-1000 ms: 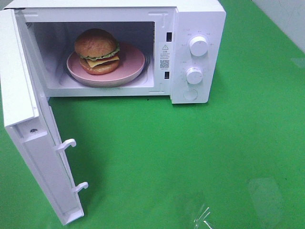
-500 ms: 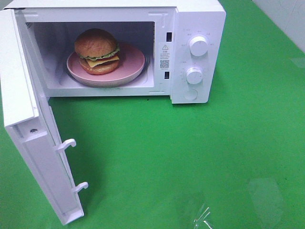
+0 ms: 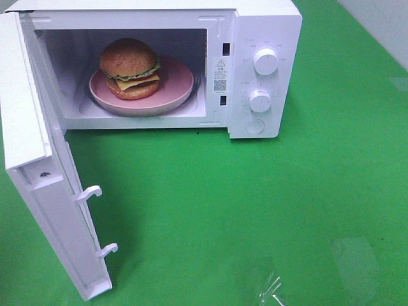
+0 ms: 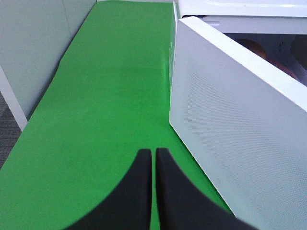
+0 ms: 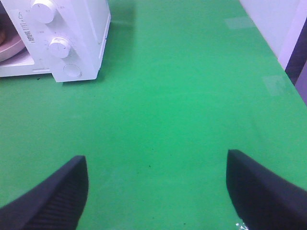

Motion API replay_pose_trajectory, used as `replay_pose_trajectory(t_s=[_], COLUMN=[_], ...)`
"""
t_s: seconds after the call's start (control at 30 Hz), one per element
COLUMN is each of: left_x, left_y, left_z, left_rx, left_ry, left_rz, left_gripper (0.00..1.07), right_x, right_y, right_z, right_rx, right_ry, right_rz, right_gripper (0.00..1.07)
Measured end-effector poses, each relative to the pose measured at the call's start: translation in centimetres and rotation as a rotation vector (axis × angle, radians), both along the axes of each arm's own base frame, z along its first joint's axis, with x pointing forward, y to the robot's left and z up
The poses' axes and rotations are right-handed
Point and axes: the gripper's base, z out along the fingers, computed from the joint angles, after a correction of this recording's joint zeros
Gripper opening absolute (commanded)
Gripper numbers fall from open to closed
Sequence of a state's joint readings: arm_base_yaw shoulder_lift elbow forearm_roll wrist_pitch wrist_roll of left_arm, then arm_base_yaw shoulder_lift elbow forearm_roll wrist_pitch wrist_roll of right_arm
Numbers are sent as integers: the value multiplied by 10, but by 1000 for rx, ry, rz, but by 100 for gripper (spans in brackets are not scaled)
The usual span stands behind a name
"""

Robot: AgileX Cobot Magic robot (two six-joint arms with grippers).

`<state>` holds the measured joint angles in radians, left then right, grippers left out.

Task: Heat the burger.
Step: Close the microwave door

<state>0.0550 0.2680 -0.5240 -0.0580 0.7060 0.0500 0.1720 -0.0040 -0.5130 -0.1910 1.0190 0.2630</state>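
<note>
Sitting on the left half of a round pink plate (image 3: 182, 86), the burger (image 3: 129, 68) is inside the cavity of a white microwave (image 3: 264, 25) that stands along the far edge of the green worktop (image 3: 255, 210), toward its left corner. The door (image 3: 25, 127) is swung fully out on its left hinge, and its free edge, with two latch hooks (image 3: 89, 191), reaches almost to the near edge. From that door across to the right edge, the worktop is open green, apart from a scrap of clear film (image 3: 271, 290) near the near edge.

The left pincer (image 4: 152, 158) has its two black fingers pressed together with nothing between them. It hangs over the narrow green strip between the door's outer face (image 4: 230, 124) and the worktop's left edge.

The right pincer (image 5: 157, 158) has its fingers spread wide apart and grips nothing. It is over bare green, in front and to the right of the microwave's two knobs (image 5: 60, 47) and round button (image 5: 72, 71).
</note>
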Motion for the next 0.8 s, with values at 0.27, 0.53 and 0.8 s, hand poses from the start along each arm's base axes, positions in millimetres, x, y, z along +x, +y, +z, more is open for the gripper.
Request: replay_pose_trajectory(t_s=[0.27, 0.53, 0.8], left_x=[29, 52, 70], left_y=[3, 6, 9], left_z=[-9, -39, -61], left_rx=[1, 9, 15], left_ry=[-85, -253, -319], left_rz=[14, 39, 56], left_gripper=[0, 0, 0], right_x=[0, 0, 0], right_y=[0, 0, 0], right_z=[0, 0, 0], right_rx=[0, 0, 0], right_ry=[0, 0, 0], right_rz=[0, 0, 0], right_gripper=[76, 76, 76])
